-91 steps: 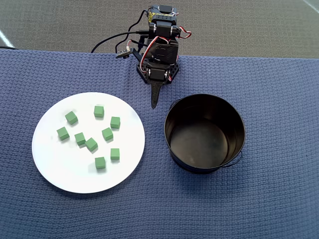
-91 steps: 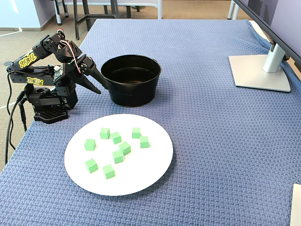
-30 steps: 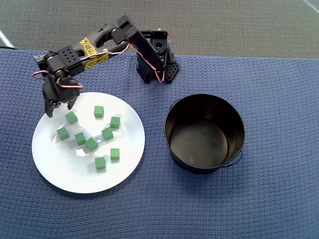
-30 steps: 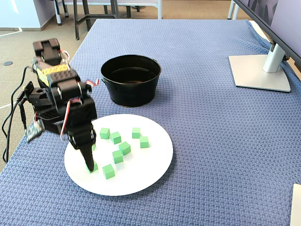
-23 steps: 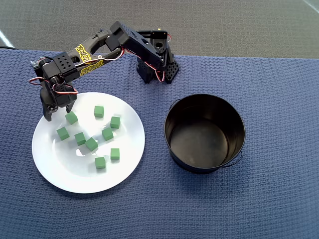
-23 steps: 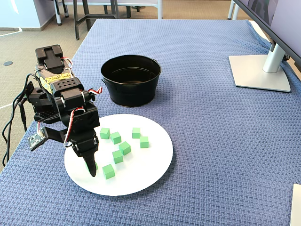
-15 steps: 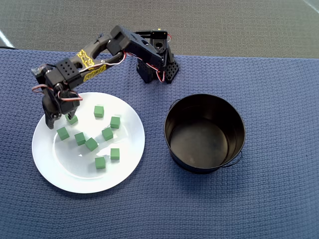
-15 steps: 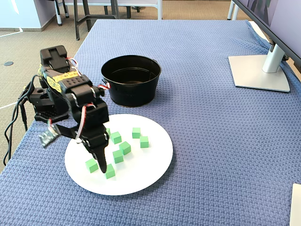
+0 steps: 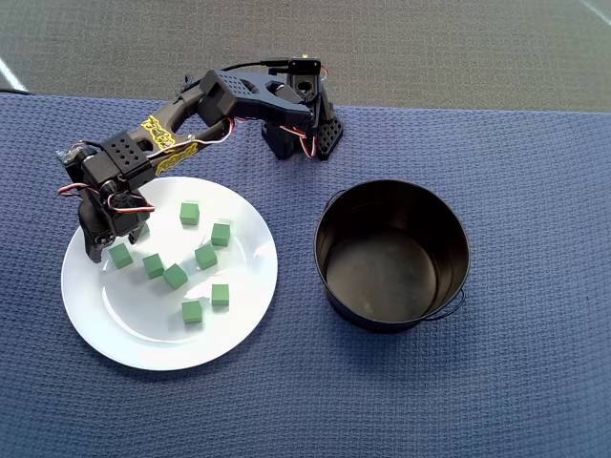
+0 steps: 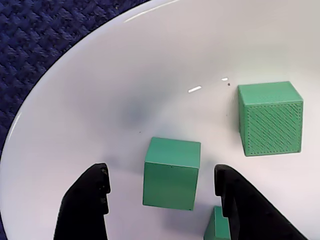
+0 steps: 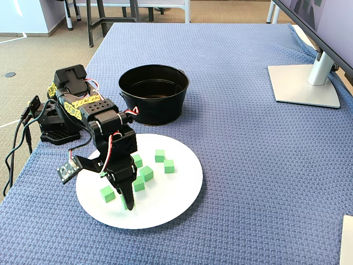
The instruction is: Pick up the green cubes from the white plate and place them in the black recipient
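Jaws apart astride green cube | neighbour cubes beside | white plate

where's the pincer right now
In the overhead view the pincer is over the left part of the white plate. The wrist view shows it open, with one green cube between its fingers.

a third green cube — cut off by the wrist view's bottom edge

Clearance at my two-finger black gripper

One small green cube sits between my spread fingers; a second green cube crowds the wrist view's right.
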You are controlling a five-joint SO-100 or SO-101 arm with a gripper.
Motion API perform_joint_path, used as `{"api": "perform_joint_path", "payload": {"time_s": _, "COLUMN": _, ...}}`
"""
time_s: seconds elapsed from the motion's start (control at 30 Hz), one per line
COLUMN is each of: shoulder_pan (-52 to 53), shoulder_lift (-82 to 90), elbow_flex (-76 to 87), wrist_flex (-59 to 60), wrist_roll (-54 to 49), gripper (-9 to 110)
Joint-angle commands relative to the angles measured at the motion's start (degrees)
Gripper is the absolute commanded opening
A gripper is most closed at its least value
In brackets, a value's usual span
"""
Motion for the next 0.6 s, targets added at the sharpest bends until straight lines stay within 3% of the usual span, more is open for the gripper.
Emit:
{"api": "perform_joint_path", "payload": {"time_s": 0.0, "shoulder_pan": -0.79, "shoulder_lift": 0.62, "elbow_flex": -3.69, "wrist_flex": 0.53, "wrist_roll": 0.53, "gripper": 16}}
{"api": "perform_joint_path", "payload": {"time_s": 0.57, "shoulder_pan": -0.88, "shoulder_lift": -3.16, "elbow_flex": -6.50, "wrist_flex": -0.70, "wrist_roll": -1.85, "gripper": 8}}
